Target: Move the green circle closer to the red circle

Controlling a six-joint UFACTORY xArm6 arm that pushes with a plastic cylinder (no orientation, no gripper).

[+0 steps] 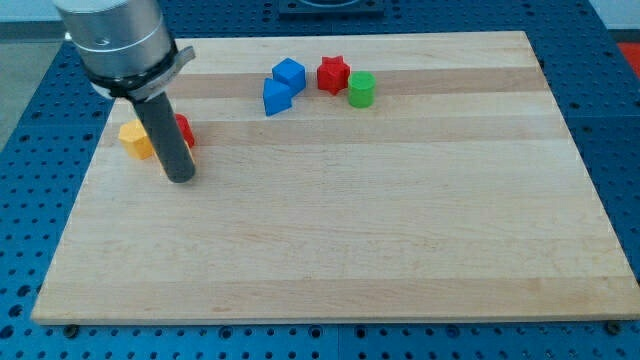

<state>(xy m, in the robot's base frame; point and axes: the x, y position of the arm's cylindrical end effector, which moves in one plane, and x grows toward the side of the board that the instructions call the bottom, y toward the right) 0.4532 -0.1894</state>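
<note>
The green circle stands near the view's top, just right of a red star. The red circle lies at the view's left, mostly hidden behind my rod. My tip rests on the board just below the red circle, far left of the green circle.
A yellow block sits left of the rod, next to the red circle. Two blue blocks lie left of the red star. The wooden board ends close to the yellow block at the left edge.
</note>
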